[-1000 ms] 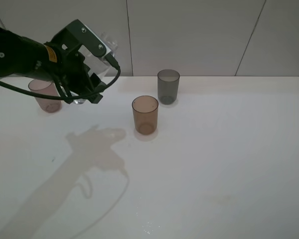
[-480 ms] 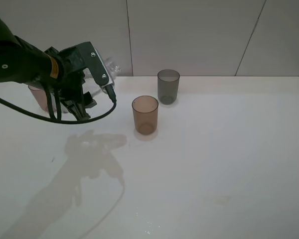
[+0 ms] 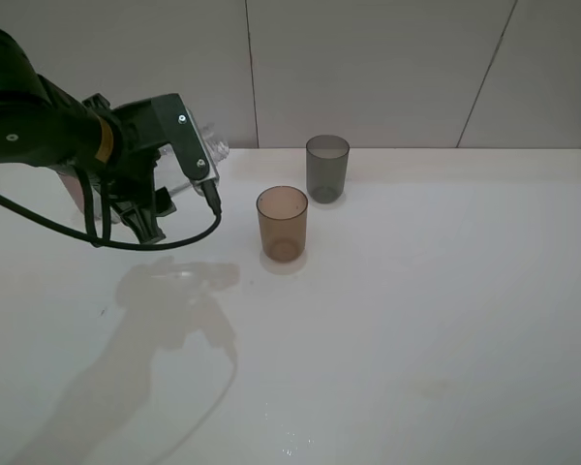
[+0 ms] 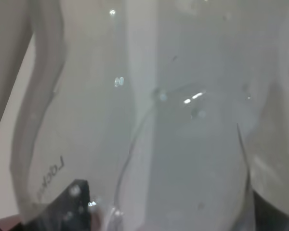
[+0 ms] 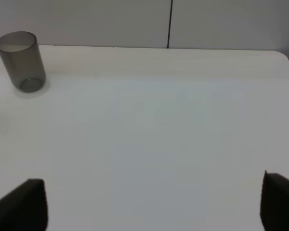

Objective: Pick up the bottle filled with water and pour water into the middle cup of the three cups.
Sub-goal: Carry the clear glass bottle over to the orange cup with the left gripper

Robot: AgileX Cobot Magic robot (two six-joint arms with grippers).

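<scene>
My left gripper is shut on the clear bottle and holds it tilted above the table, its open neck pointing right toward the cups. In the left wrist view the bottle fills the picture between my gripper's dark fingertips. The amber middle cup stands upright to the right of the bottle, apart from it. The dark grey cup stands behind it, also seen in the right wrist view. The pinkish cup is mostly hidden behind my left arm. My right gripper is open and empty.
The white table ends at a grey panelled wall behind the cups. A few water drops lie near the front edge. My left arm's cable hangs low over the table.
My left gripper has turned and sunk a little with the bottle, so the bottle's neck is lower and nearer the table. The cups have not moved.
</scene>
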